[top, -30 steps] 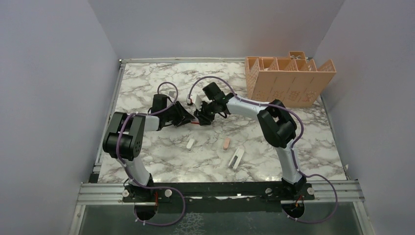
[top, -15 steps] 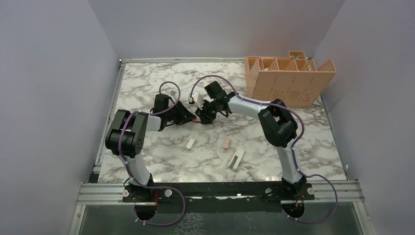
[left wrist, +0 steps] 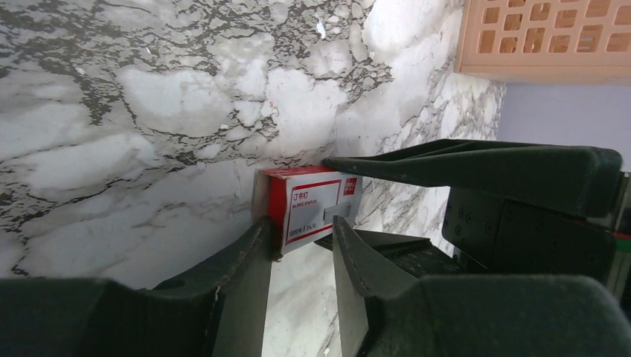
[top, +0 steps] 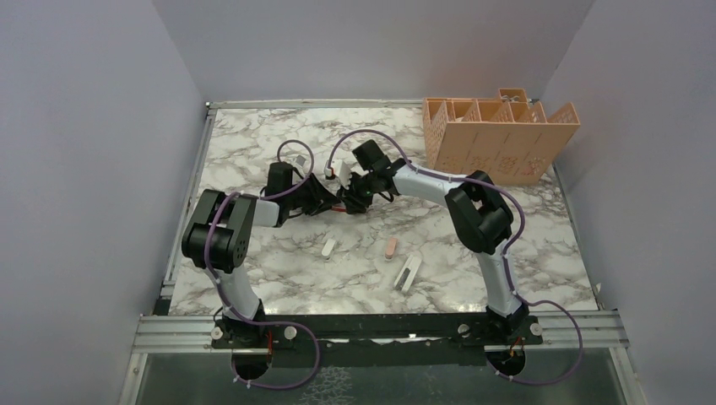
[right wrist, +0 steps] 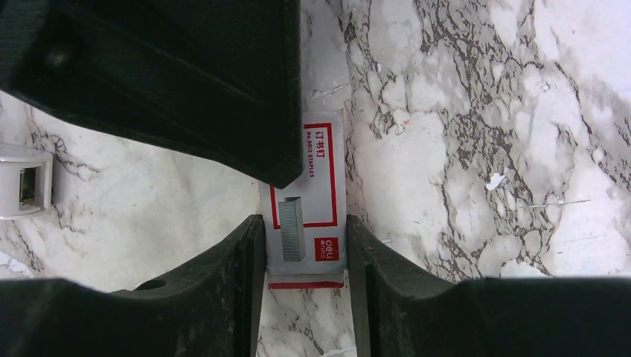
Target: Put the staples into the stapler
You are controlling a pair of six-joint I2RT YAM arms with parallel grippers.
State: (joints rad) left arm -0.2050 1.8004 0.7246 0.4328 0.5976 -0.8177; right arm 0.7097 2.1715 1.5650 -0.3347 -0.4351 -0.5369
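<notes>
Staple box (right wrist: 316, 186) is pinched at both ends. The right gripper (right wrist: 305, 223) is closed narrow on the near end and the left gripper (left wrist: 299, 223) narrow on the far end. Risk: squeezing the thin card could jam the inner tray, or a pull could free it suddenly and scatter the strips. The long axis runs straight out along the right fingers toward the left fingers, printed face toward the right wrist camera.

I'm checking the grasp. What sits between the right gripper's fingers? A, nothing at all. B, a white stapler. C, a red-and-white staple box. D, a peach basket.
C: the right wrist view shows the red-and-white staple box lying between the fingers of the right gripper.
</notes>
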